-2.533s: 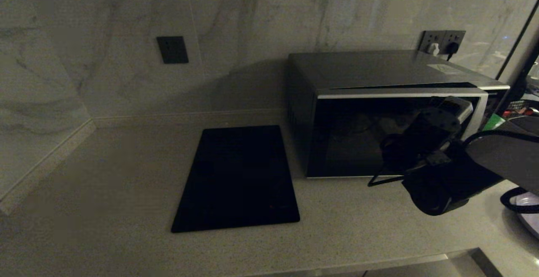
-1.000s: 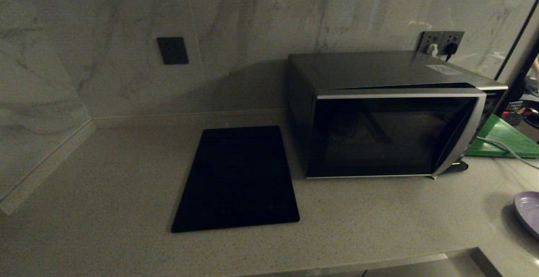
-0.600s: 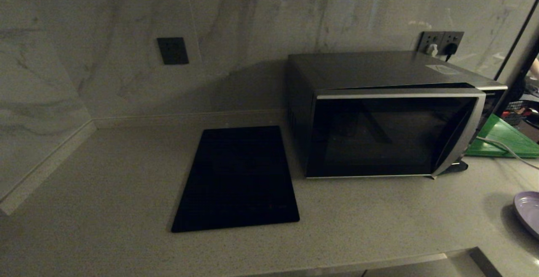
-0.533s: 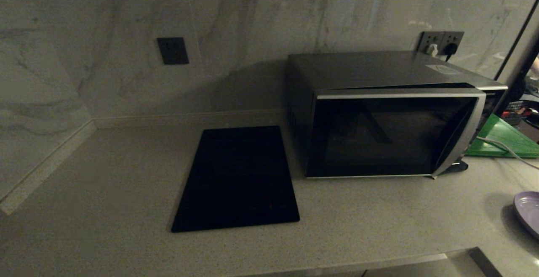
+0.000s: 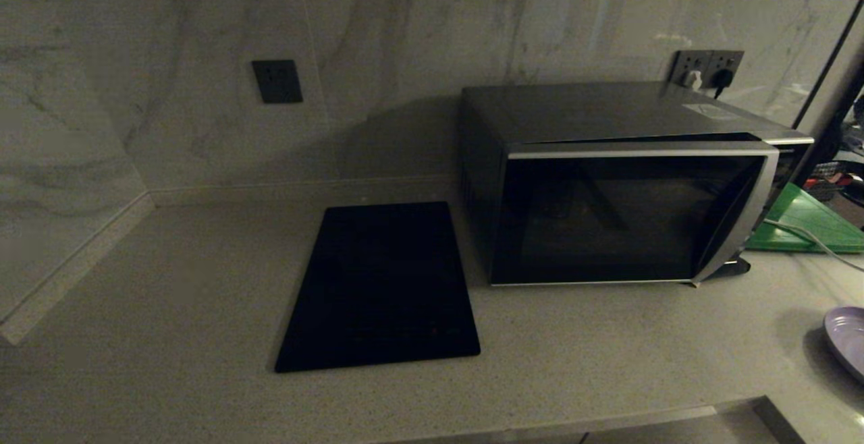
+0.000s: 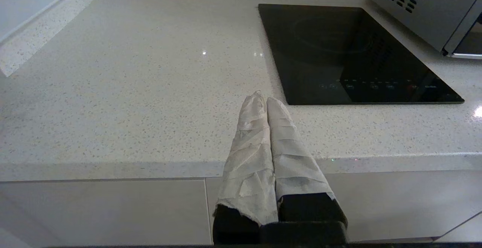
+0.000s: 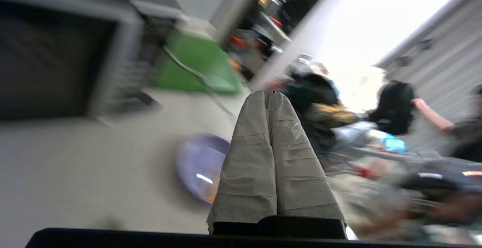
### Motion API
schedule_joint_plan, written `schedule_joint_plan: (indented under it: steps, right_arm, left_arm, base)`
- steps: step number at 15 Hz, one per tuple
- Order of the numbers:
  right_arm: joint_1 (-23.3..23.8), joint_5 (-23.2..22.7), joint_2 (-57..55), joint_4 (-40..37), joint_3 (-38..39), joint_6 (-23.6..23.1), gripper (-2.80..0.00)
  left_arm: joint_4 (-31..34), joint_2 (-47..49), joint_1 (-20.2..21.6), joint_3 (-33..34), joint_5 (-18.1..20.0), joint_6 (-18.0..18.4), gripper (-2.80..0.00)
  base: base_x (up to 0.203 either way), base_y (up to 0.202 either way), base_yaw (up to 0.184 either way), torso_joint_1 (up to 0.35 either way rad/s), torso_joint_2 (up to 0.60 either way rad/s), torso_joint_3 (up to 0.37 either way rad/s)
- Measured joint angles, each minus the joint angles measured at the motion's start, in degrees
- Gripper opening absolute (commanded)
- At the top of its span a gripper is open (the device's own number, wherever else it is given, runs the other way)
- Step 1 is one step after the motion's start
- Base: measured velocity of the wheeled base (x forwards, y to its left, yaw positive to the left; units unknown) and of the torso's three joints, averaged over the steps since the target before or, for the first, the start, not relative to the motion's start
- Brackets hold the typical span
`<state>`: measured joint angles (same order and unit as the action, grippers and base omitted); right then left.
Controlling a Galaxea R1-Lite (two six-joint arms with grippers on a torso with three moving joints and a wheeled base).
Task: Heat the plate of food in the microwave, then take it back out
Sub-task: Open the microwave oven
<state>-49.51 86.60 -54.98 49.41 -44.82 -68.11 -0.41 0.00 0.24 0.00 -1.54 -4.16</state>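
Observation:
The microwave stands at the back right of the counter, its dark glass door slightly ajar at the right edge. The lilac plate of food lies on the counter at the far right edge of the head view, and in the right wrist view the plate shows orange bits on it. My right gripper hovers above and beside the plate, shut and empty. My left gripper is shut and parked at the counter's front edge, left of the microwave. Neither arm shows in the head view.
A flat black slab lies on the counter left of the microwave. A green board with a cable across it lies right of the microwave. Wall sockets sit behind it. People and clutter show beyond the counter's right end.
The right arm, which was in front of the microwave door, has drawn back out of the head view. The door and the plate have stayed in place over the last second.

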Motion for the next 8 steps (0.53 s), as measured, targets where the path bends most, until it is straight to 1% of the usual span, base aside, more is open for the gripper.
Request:
schedule_joint_plan:
  steps: [1,2,3,4,6,8]
  right_arm:
    - [0.0,0.4,1.1,-0.9,-1.8,-4.5,-2.8]
    - [0.0,0.6,2.0,-1.5,-3.6,-8.0,-2.8]
    - [0.0,0.6,2.8,-1.8,-5.8,-11.2,-2.8]
    - [0.0,0.6,3.3,-1.9,-7.9,-13.1,-2.8]
    - [-0.1,0.6,3.2,-1.9,-13.6,-13.8,-2.8]
    - [-1.4,0.6,1.8,-1.8,-20.2,-14.0,-2.8]
  left_arm:
    - [0.0,0.0,0.0,0.0,0.0,0.0,-2.8]
    - [0.0,0.0,0.0,0.0,0.0,0.0,-2.8]
    - [0.0,0.0,0.0,0.0,0.0,0.0,-2.8]
    - [0.0,0.0,0.0,0.0,0.0,0.0,-2.8]
    - [0.0,0.0,0.0,0.0,0.0,0.0,-2.8]
    - [0.0,0.0,0.0,0.0,0.0,0.0,-2.8]
  base:
    - [0.0,0.0,0.0,0.0,0.0,0.0]
    - [0.0,0.0,0.0,0.0,0.0,0.0]
    - [0.0,0.0,0.0,0.0,0.0,0.0]
    - [0.0,0.0,0.0,0.0,0.0,0.0]
    - [0.0,0.0,0.0,0.0,0.0,0.0]
    - [0.0,0.0,0.0,0.0,0.0,0.0]
